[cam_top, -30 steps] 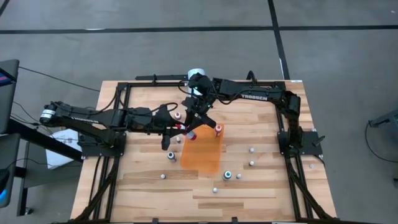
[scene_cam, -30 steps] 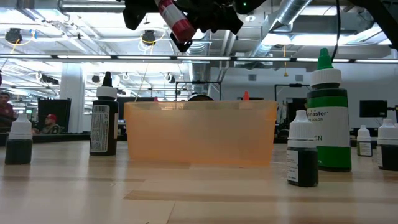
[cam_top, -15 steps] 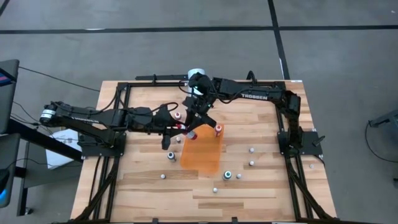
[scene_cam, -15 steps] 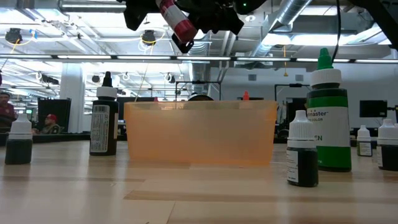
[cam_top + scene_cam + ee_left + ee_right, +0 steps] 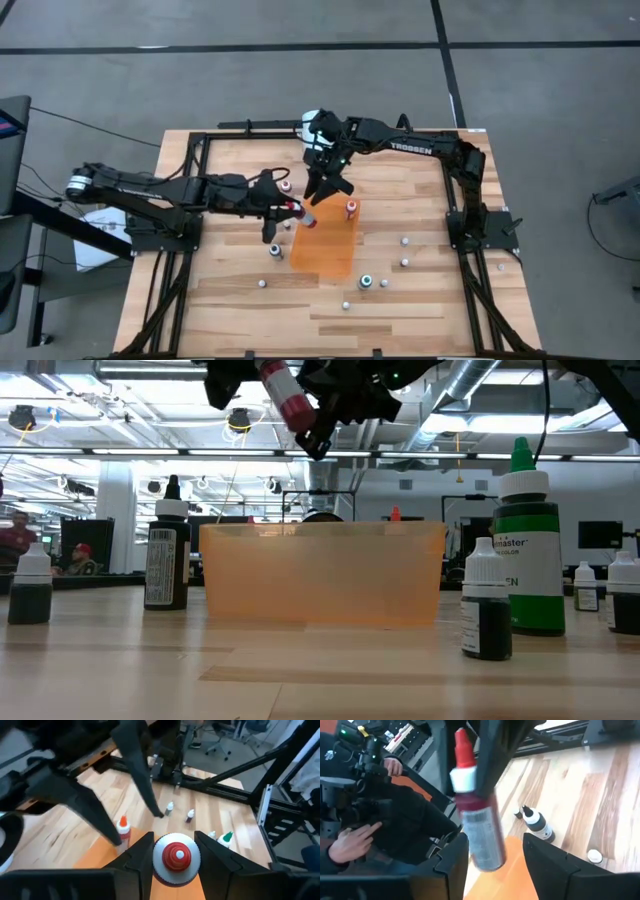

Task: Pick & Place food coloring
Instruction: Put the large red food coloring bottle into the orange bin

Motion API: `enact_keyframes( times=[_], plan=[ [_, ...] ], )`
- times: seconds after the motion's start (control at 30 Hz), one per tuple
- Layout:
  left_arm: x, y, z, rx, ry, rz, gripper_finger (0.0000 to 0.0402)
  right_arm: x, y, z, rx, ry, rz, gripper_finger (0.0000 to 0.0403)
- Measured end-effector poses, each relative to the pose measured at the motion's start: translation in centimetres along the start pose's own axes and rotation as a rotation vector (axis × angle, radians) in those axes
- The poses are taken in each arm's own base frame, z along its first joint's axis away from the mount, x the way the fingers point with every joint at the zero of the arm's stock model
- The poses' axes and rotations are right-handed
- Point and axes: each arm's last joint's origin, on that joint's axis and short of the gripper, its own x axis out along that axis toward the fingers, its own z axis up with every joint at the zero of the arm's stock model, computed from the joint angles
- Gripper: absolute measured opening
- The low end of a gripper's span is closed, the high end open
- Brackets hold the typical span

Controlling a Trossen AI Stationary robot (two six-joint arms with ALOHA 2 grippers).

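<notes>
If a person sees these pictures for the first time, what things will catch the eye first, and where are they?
First comes the red-capped bottle, held in the left gripper in the air over the far end of the orange container. The right gripper hangs open close beside it, above the same end. Next, the tall green bottle stands on the table near the low camera, with smaller bottles scattered around the container.

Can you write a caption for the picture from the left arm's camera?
The left gripper holds a red-capped bottle above the orange bin.
</notes>
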Motion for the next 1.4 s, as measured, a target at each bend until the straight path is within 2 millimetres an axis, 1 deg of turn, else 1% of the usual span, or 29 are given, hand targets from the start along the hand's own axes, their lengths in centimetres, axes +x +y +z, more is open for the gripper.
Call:
enact_keyframes(
  times=[0.17, 0.23, 0.3, 0.47, 0.53, 0.67, 0.73, 0.83, 1.0, 1.17, 1.33, 1.4],
  plan=[
    [2.2, -0.4, -0.6, 0.046, 0.054, -0.003, 0.0121, -1.6, 0.1, -0.3, 0.042, 0.001, -0.021, 0.0185],
    [3.1, -0.6, -0.6, 0.071, 0.087, 0.001, 0.0121, -2.7, 0.3, -0.7, 0.057, 0.014, -0.043, 0.0185],
    [3.9, -0.8, -0.3, 0.098, 0.118, 0.007, 0.0118, -3.9, 0.8, -0.6, 0.033, 0.008, -0.053, 0.0182],
    [6.1, -1.0, 0.2, 0.19, 0.146, 0.047, 0.0113, -7.4, 2.6, -1.1, 0.028, 0.009, -0.096, 0.0172],
    [7.2, -0.8, 0.3, 0.205, 0.15, 0.057, 0.0116, -8.7, 3.4, -1.2, 0.02, 0.005, -0.112, 0.0168],
    [9.0, 0.3, -0.6, 0.225, 0.2, 0.11, 0.0117, -11.2, 4.6, -1.7, 0.026, -0.007, -0.147, 0.0164],
    [9.9, 0.8, -1.3, 0.232, 0.234, 0.139, 0.0116, -12.3, 4.8, -1.9, 0.035, -0.016, -0.166, 0.0162],
    [11.6, 1.5, -1.8, 0.248, 0.259, 0.159, 0.0115, -13.7, 4.9, -2.3, 0.046, -0.033, -0.194, 0.0162],
    [14.5, 2.3, -3.1, 0.256, 0.335, 0.185, 0.0117, -15.0, 4.8, -2.7, 0.058, -0.048, -0.218, 0.0161],
    [16.6, 2.8, -3.3, 0.278, 0.356, 0.204, 0.0117, -15.3, 4.8, -2.8, 0.048, -0.05, -0.225, 0.016],
    [17.7, 3.5, -3.8, 0.291, 0.388, 0.247, 0.012, -15.6, 4.7, -3.0, 0.038, -0.05, -0.234, 0.0162],
    [17.7, 3.8, -4.1, 0.283, 0.41, 0.248, 0.012, -15.7, 4.7, -3.0, 0.035, -0.051, -0.237, 0.0161]
  ],
)
